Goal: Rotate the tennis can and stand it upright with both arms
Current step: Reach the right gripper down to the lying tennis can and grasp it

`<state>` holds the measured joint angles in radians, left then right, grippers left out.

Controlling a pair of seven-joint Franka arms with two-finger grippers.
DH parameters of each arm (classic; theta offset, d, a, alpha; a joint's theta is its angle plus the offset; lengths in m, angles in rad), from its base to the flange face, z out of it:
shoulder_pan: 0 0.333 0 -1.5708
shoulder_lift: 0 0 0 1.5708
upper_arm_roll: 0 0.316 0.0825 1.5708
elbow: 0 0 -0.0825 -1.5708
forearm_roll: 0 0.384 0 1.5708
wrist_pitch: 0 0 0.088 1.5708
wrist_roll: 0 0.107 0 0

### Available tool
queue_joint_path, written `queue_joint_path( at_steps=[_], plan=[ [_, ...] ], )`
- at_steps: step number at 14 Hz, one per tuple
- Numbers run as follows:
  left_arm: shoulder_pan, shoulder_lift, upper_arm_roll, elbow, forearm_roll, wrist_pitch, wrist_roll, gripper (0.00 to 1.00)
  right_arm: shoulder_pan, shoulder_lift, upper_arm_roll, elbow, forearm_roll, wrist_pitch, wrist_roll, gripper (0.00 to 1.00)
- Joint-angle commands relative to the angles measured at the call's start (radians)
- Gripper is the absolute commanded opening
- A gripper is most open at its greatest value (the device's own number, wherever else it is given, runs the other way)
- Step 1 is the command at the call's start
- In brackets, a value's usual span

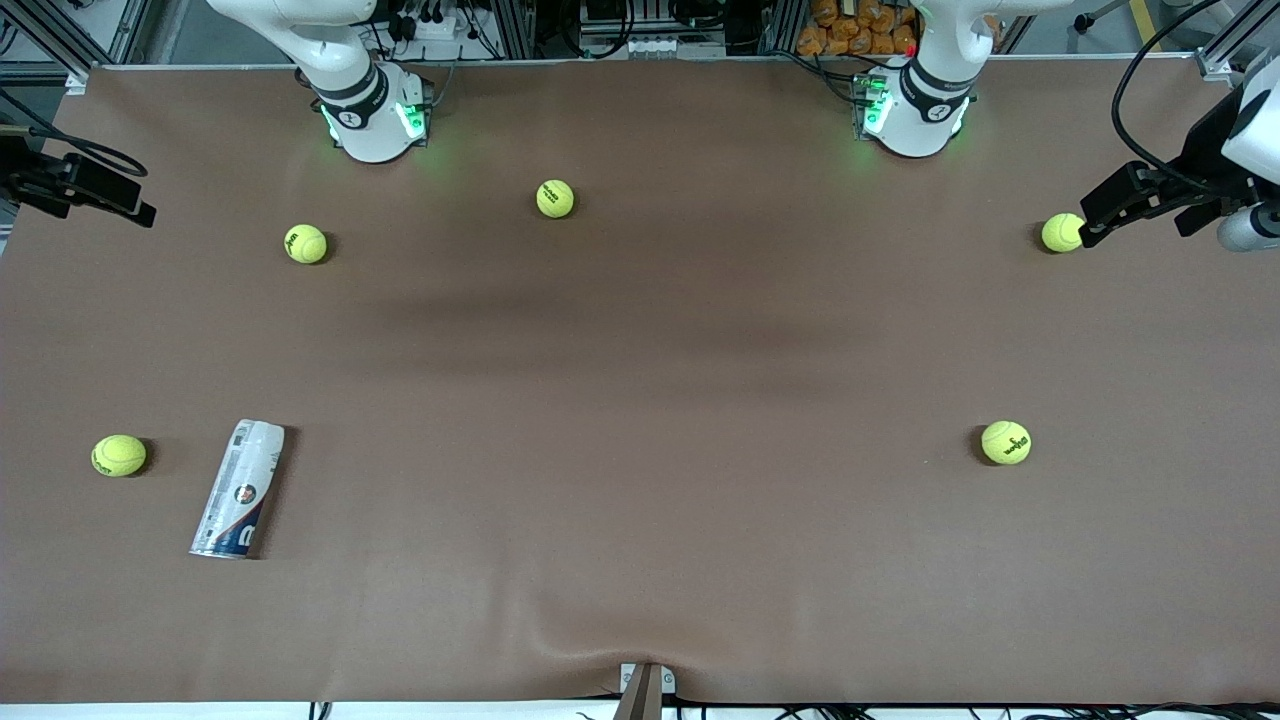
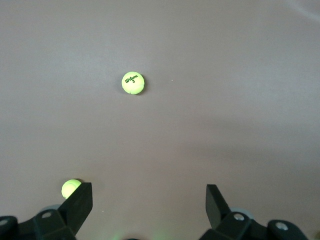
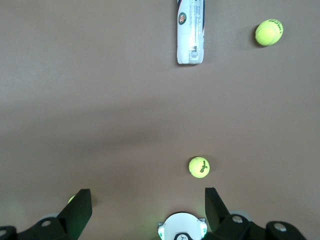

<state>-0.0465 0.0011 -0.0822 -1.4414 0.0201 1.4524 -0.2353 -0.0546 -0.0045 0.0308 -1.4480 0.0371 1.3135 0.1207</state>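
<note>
The tennis can [image 1: 240, 488] lies on its side on the brown table, near the front camera toward the right arm's end; its white and dark-blue label and round logo face up. It also shows in the right wrist view as the tennis can [image 3: 190, 31], well apart from my right gripper [image 3: 148, 202], which hangs open and empty high over its own base [image 3: 182, 227]. My left gripper [image 2: 150, 200] is open and empty too, high over bare table. Both hands show at the edges of the front view; both arms rise out of it from their bases [image 1: 372, 112] [image 1: 915, 110].
Several tennis balls lie scattered: one ball [image 1: 118, 455] beside the can, others [image 1: 305, 243] [image 1: 555, 198] near the right arm's base, two [image 1: 1062, 232] [image 1: 1005, 442] toward the left arm's end. My dark grippers jut in at both table ends.
</note>
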Motion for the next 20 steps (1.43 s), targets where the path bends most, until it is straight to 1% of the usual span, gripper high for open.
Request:
queue_joint_path(
  at_steps=[1,3,5,9,12,15,16,20],
  plan=[
    [0.010,-0.010,-0.001,0.004,0.018,-0.024,0.021,1.00,0.033,-0.005,0.001,0.015,-0.034,-0.008,-0.007,1.00],
    [0.028,-0.012,-0.001,0.009,0.021,-0.024,0.022,1.00,0.038,-0.012,0.000,0.015,-0.034,-0.013,-0.004,1.00],
    [0.025,-0.009,-0.007,0.010,0.055,-0.033,0.022,1.00,0.042,-0.012,-0.003,0.015,-0.034,-0.014,-0.006,1.00],
    [0.025,-0.016,-0.014,0.004,0.054,-0.075,0.011,1.00,0.035,-0.005,-0.005,0.014,-0.036,-0.005,-0.006,1.00],
    [0.025,-0.013,-0.013,0.006,0.054,-0.067,0.005,1.00,0.027,0.017,-0.005,0.011,-0.051,0.026,-0.010,1.00],
    [0.025,-0.009,-0.013,0.006,0.054,-0.061,0.005,1.00,0.032,0.099,-0.005,0.012,-0.111,0.056,-0.010,1.00],
    [0.025,-0.007,-0.013,0.006,0.054,-0.061,0.005,1.00,0.035,0.147,-0.005,0.014,-0.127,0.093,-0.010,1.00],
    [0.023,-0.009,-0.017,0.003,0.054,-0.061,-0.027,1.00,0.019,0.331,-0.003,0.012,-0.125,0.263,-0.010,1.00]
  ],
)
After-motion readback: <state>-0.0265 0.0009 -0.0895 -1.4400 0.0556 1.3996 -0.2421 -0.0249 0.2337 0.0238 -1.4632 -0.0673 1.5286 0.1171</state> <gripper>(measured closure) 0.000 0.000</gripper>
